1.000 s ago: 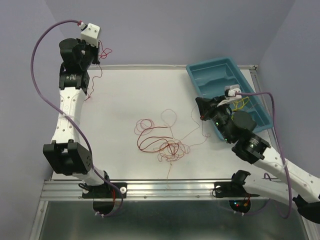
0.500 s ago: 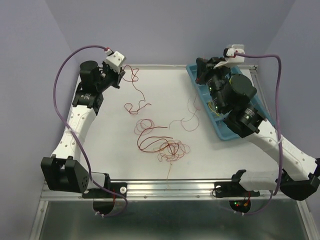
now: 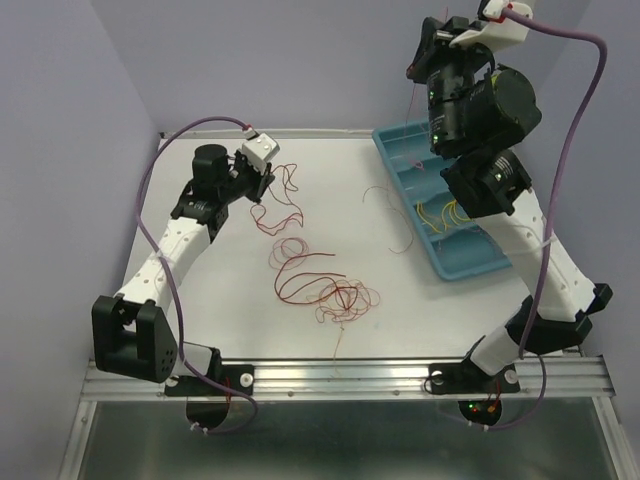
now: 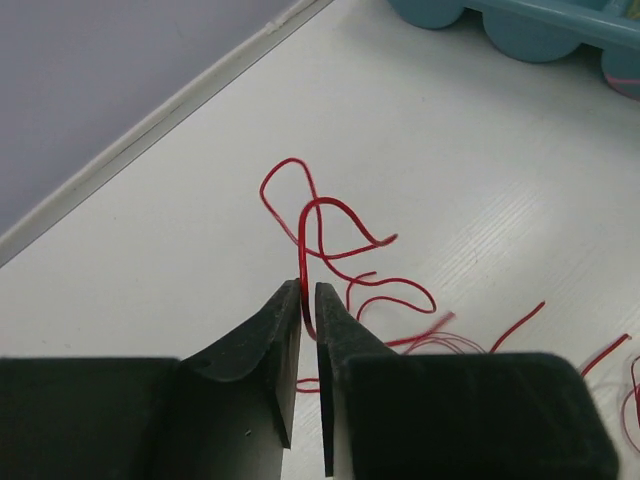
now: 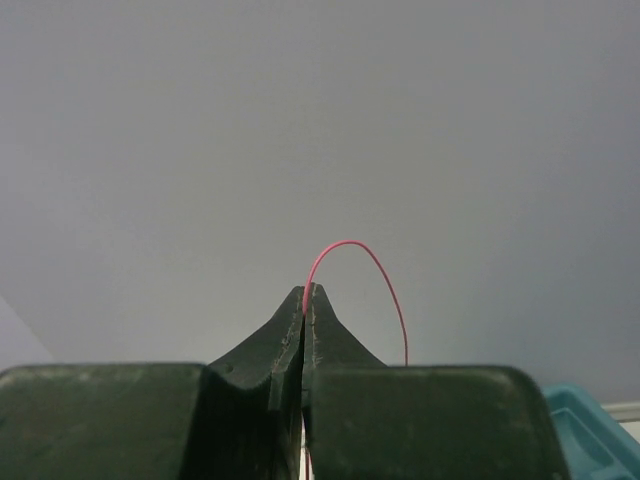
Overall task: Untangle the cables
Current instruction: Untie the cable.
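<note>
White table: left gripper, jaws barely parted, should drop its red cable; right gripper, pinching a red strand, should lift slowly.

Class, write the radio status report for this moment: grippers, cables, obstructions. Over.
Left gripper cracked open, red cable in the gap. Right gripper shut on a red strand, raised high by the tray. Tangle of cables loose on the table. Nothing blocking.

The fingers of my left gripper look matt black plastic, faintly grainy. Just ahead of them the red cable is smooth, glossy-sheathed wire (very thin). The white table beneath is matt, finely ribbed; the teal tray beyond, smooth plastic.
</note>
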Available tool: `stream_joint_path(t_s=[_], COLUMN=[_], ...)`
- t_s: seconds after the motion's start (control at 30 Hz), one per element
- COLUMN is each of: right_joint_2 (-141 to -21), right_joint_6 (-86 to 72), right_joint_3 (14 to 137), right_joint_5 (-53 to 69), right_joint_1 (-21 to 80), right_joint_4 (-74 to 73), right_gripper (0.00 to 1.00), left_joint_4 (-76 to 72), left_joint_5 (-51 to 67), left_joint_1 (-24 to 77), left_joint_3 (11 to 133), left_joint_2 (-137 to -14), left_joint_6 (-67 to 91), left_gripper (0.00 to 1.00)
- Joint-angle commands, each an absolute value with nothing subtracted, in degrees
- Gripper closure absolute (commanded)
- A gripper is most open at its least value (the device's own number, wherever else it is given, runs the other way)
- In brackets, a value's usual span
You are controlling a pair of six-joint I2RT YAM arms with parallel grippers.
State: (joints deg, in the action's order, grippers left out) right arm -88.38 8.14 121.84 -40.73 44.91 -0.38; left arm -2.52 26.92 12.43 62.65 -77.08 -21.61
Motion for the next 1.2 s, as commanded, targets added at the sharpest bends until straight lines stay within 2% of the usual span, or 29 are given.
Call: stream_joint_path(t_s=[0.0, 0.03, 0.07, 0.13, 0.17, 0.2, 0.27, 0.3, 0.43, 0.53, 0.57, 0.67, 0.8, 1.17], right_joint_2=[-94.28, -95.44, -96.58, -99.04, -99.66, -99.93, -99.5, -99.23, -96.95, -94.49, -93.35, -92.38, -92.11, -92.64], right_joint_6=[14.05, 14.32, 14.15, 13.54, 12.93, 11.79, 9.68, 9.67, 5.28, 3.35, 2.99, 1.85, 0.62, -5.89], right_joint_3=[131.99, 135.93, 137.71, 141.4, 142.2, 142.47, 140.99, 140.11, 134.92, 129.12, 126.41, 123.41, 120.94, 117.77], right_joint_5=[-40.97, -40.61, -39.82, -38.85, -37.46, -36.83, -34.21, -33.15, -28.75, -23.04, -21.64, -20.31, -18.12, -13.45], right_joint_1=[42.98, 41.85, 41.14, 39.04, 38.24, 37.54, 37.27, 37.27, 37.35, 37.27, 37.27, 37.27, 37.27, 37.35], right_joint_4=[0.7, 0.7, 0.79, 0.97, 1.05, 1.05, 1.14, 1.23, 1.32, 1.32, 1.41, 1.49, 1.67, 3.51], right_gripper=[0.99, 0.99, 0.99, 0.99, 0.99, 0.99, 0.99, 0.99, 0.99, 0.99, 0.99, 0.99, 0.99, 1.0], left_joint_4=[-7.29, -7.29, -7.29, -7.29, -7.21, -7.29, -7.21, -7.29, -10.36, -9.68, -7.67, -8.25, -19.64, -32.86], left_joint_5=[26.28, 26.71, 27.15, 28.03, 29.43, 29.97, 31.11, 31.98, 39.28, 43.75, 49.86, 60.95, 62.23, 63.37], left_joint_1=[13.09, 13.27, 13.27, 13.36, 13.45, 13.45, 13.88, 14.15, 14.15, 13.1, 12.75, 12.74, 15.9, 25.48], left_joint_3=[61.79, 61.53, 61.35, 60.91, 60.47, 60.29, 60.73, 61.17, 65.64, 75.03, 80.89, 88.74, 89.47, 86.67], left_joint_2=[-75.85, -75.94, -76.11, -76.2, -76.11, -75.85, -74.89, -74.71, -76.72, -81.99, -84.87, -88.4, -89.29, -93.25], left_joint_6=[-21.88, -21.88, -21.97, -22.41, -22.85, -23.37, -24.86, -25.4, -25.24, -20.58, -18.13, -14.34, -6.34, -1.5], left_gripper=[0.71, 0.67, 0.57, 0.46, 0.41, 0.28, 0.18, 0.18, 0.07, 0.05, 0.01, 0.01, 0.01, 0.01])
